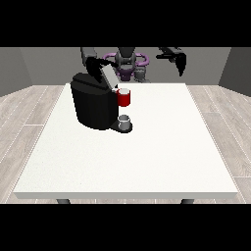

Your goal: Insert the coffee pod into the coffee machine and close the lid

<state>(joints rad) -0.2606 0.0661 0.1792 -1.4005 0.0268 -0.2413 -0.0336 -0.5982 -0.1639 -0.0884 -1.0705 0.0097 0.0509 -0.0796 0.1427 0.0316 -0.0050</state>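
**Lid raised, hand at the lid, pod location unconfirmed**

Nearest the camera, the white table (pixel 147 166) lies bare across its front half. Further back, left of centre, stands the black coffee machine (pixel 93 105). On its base, under the spout, sits a small grey thing (pixel 124 120); whether it is the coffee pod or a cup cannot be told. Just above it is a red thing at the machine (pixel 124 97). The grey lid (pixel 109 76) stands tilted open.

Behind, the hand at the view's left (pixel 96 64) is at the lid's upper end; its finger state cannot be told. The hand at the view's right (pixel 182 62) hangs raised, well apart, fingers relaxed downward and holding nothing.

Judgement: a pod is light, rigid and smooth-sided; take it by the sides. The lid is stiff and hinged; push at its free edge.
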